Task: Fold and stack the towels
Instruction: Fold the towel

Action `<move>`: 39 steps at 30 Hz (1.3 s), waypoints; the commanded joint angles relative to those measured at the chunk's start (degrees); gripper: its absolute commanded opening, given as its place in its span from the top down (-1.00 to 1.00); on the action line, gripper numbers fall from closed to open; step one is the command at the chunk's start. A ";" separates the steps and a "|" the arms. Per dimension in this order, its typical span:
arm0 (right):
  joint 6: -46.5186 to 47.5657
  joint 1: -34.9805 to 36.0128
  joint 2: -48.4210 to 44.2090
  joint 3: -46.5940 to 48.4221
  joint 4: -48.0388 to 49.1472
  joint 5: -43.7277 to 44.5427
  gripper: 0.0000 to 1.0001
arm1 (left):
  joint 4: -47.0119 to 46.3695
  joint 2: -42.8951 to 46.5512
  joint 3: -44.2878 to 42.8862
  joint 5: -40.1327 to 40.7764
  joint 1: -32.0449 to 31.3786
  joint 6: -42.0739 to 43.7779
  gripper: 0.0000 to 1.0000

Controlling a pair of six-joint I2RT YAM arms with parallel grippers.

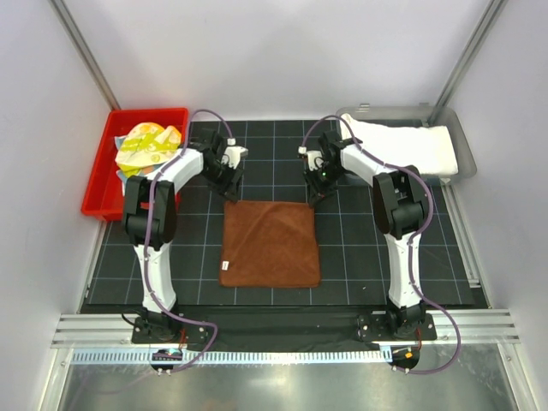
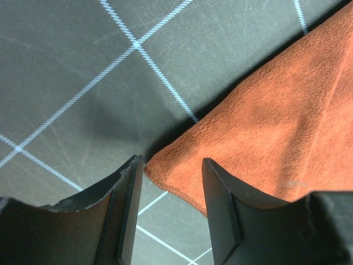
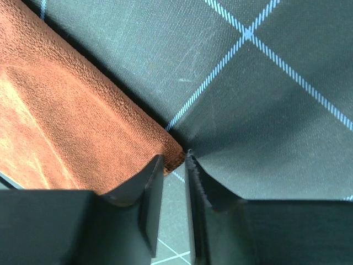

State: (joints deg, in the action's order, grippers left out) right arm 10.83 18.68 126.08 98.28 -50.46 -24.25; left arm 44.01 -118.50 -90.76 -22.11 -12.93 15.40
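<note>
The rust-brown towel is laid flat on the black gridded mat, one far corner being framed between the widely parted fingers of the left gripper, the other being met at the tips of the nearly closed right gripper, though a pinch cannot be confirmed.
</note>
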 commanded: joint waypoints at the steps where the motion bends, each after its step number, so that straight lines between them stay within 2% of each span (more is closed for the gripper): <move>1: 1.39 0.04 0.74 2.97 -0.87 -1.77 0.48 | 1.60 0.28 -2.75 -0.04 0.71 1.83 -0.01; 9: 1.47 -0.04 1.71 2.62 -1.13 -1.59 0.53 | 3.63 -1.65 -4.25 1.01 0.71 2.53 0.03; 20: 2.35 0.04 1.71 4.73 -1.49 -1.67 0.30 | 4.77 -3.84 -4.34 1.28 0.80 4.38 0.05; 23: 2.97 0.04 2.24 4.90 -1.93 -2.03 0.31 | 4.86 -4.55 -4.60 1.10 0.71 4.55 0.11; 27: 3.67 0.04 2.94 4.55 -2.36 -2.55 0.35 | 5.30 -4.90 -5.04 0.93 0.80 4.64 0.29; 32: 4.11 -0.04 3.21 4.20 -2.81 -3.17 0.35 | 6.09 -5.34 -5.65 0.31 0.89 4.64 0.31; 34: 4.29 0.04 3.21 4.11 -2.54 -3.35 0.35 | 6.44 -5.69 -6.09 -0.74 0.89 4.64 0.49; 35: 4.37 0.04 3.29 4.11 -2.63 -4.13 0.36 | 6.70 -5.87 -6.36 -1.18 0.89 4.55 0.65; 37: 4.37 -0.04 3.47 4.20 -2.72 -4.40 0.47 | 7.23 -6.22 -6.88 -2.06 1.06 4.47 0.86; 38: 4.29 0.04 3.38 4.20 -2.80 -4.40 0.56 | 8.19 -6.39 -7.76 -2.24 0.98 4.38 1.00; 39: 4.20 0.04 3.21 4.20 -2.63 -3.79 0.85 | 8.72 -6.57 -8.29 -2.41 0.98 4.46 1.00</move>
State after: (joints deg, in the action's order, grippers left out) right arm 14.37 18.59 128.84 101.10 -52.38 -27.40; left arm 50.28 -124.46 -96.16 -22.22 -12.40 19.05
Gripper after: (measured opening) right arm 0.133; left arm 0.024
